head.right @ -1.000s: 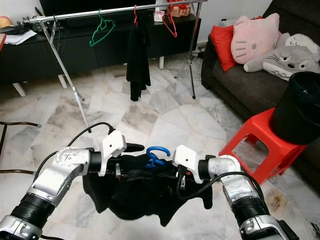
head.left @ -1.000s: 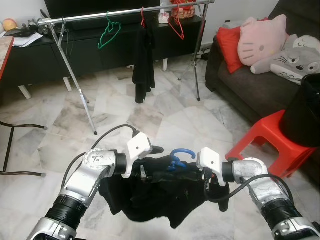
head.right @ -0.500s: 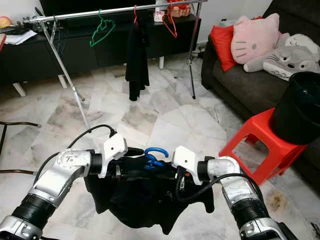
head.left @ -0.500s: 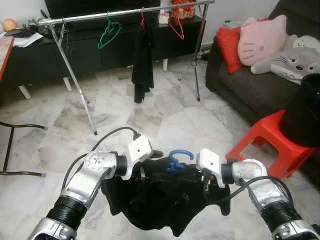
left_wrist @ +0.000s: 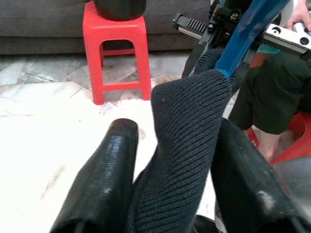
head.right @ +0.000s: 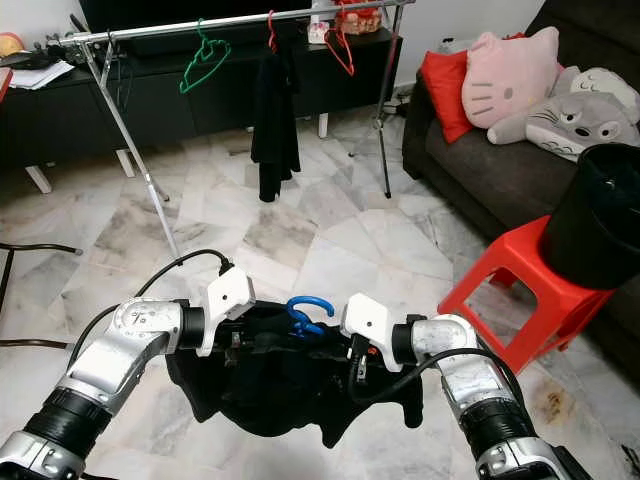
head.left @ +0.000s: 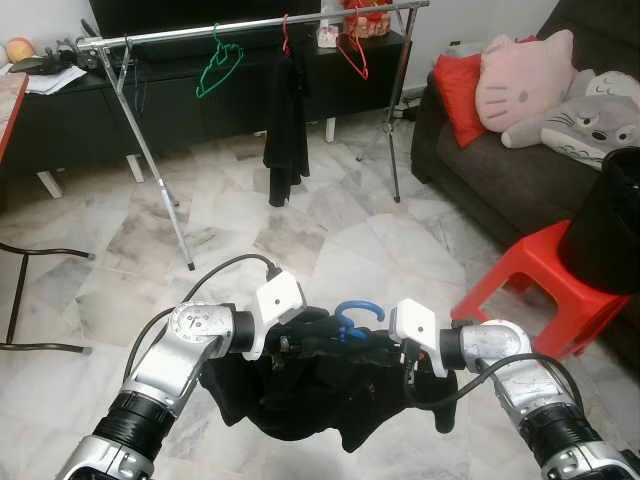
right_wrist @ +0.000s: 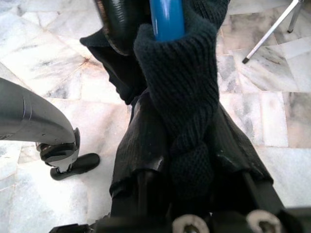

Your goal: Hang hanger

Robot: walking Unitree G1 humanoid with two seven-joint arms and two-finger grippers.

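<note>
A blue hanger (head.left: 355,318) draped with a black knit garment (head.left: 320,395) is held low between both arms, above the marble floor (head.left: 250,230). The left gripper (left_wrist: 170,160) and right gripper (right_wrist: 187,160) each clamp one side of the garment over the hanger, seen close in the wrist views. The clothes rack (head.left: 240,25) stands well ahead; a red stool (head.left: 530,275) is at right.

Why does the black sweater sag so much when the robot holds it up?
The black sweater is probably soft and floppy: it droops in folds below the blue hanger. It looks like knit, so it likely bunches where the left gripper and right gripper pinch it. It may swing as the robot walks.
</note>
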